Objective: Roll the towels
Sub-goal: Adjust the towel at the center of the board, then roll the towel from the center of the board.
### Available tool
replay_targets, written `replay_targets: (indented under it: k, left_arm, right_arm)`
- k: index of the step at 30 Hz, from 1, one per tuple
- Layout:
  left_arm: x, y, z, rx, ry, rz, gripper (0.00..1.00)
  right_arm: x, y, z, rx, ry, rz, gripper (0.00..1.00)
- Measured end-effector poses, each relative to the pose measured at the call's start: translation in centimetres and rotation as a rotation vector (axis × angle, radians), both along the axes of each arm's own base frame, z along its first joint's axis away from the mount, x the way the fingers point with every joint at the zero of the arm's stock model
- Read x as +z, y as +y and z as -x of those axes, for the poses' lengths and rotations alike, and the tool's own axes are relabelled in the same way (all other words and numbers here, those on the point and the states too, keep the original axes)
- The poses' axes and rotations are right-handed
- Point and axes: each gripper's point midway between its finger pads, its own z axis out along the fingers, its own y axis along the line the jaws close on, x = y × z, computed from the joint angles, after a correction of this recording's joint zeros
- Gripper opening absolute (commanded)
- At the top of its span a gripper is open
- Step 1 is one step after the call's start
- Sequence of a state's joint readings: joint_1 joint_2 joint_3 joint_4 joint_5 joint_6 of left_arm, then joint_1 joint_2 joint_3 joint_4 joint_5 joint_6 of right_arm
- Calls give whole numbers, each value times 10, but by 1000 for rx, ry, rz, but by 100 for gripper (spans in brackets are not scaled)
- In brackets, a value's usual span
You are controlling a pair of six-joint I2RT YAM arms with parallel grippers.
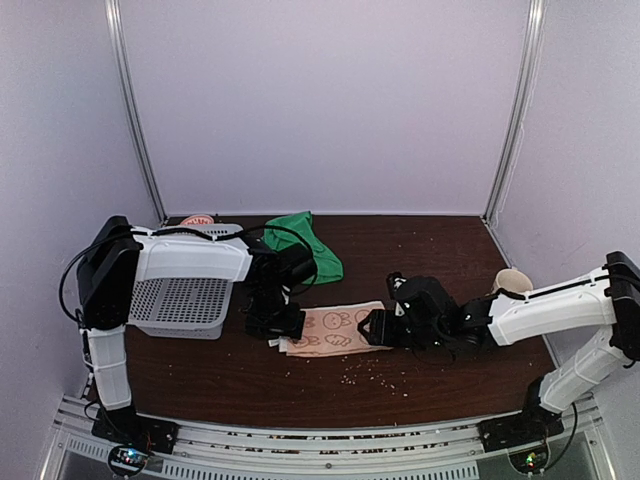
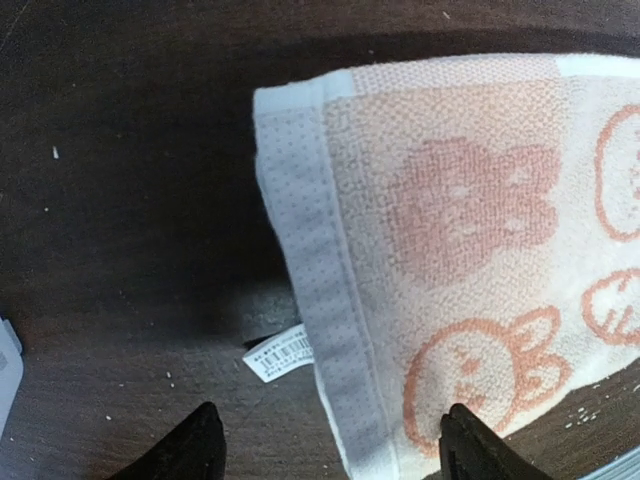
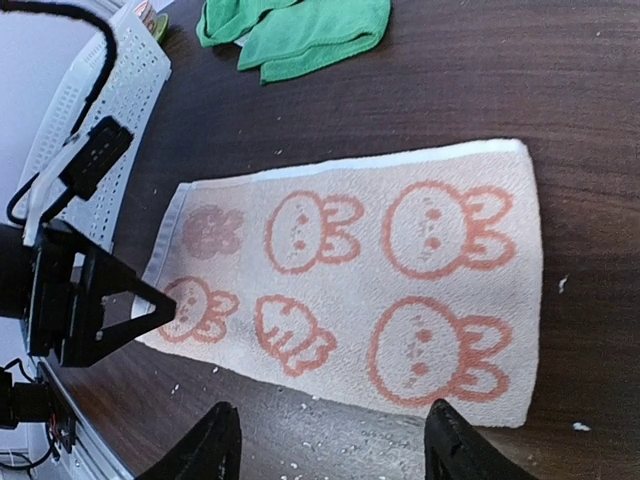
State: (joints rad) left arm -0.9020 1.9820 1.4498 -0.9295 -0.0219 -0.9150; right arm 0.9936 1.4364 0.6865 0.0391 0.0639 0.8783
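Because the left arm's white housing and black wrist cross the overhead view, the far part of the basket [image 1: 185, 305] and one edge of the green towel [image 1: 305, 245] are hidden. A reddish thing [image 1: 197, 219] behind the basket shows only as a sliver and cannot be identified. Each wrist camera cuts its own fingers down to dark tips at the bottom of the frame.

The printed towel [image 1: 335, 330] lies flat near the middle of the table [image 1: 430, 240], between the two grippers. It is well apart from the green one, which sits crumpled farther back and to the left. The left gripper [image 1: 275, 322] is over the printed towel's left short edge, jaws spread wide with nothing gripped. The right gripper [image 1: 375, 328] stands at its right end, jaws likewise apart and empty.

The printed towel is a pinkish-beige terry rectangle with a looped nap and orange rabbit faces. A smoother, dotted pale band runs along its left hem, where a small white label [image 2: 280, 352] sticks out. The green towel is plain, soft and rumpled. The basket is white, pierced with rows of small holes. The table is dark wood grain, scattered with pale crumbs.
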Motion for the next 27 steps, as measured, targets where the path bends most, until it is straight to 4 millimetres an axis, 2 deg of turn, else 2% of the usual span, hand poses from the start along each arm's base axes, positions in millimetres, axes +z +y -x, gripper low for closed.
replay_targets:
  k: [3,9,14,17,20,24,27]
  left_arm:
    - [10,1,0,4,-15,36,75]
    - [42,-19,-9,-10,-94,162,69]
    - [73,-57,-23,-40,-161,342,60]
    - [76,-71,-28,-51,-169,396,57]
    - [68,-85,-33,-62,-161,429,54]
    - [48,-90,-33,-66,-133,417,52]
    - [40,-89,-33,-71,-126,405,51]
  right_arm:
    - [1,-12,-11,-40,-3,3,63]
    - [-18,-43,-26,-116,35,37,62]
    - [-34,-57,-36,-150,79,59,60]
    - [-45,-60,-36,-155,109,65,57]
    - [-57,-62,-32,-155,146,67,53]
    - [-63,-61,-28,-151,172,53,43]
    - [-65,-57,-27,-148,187,31,36]
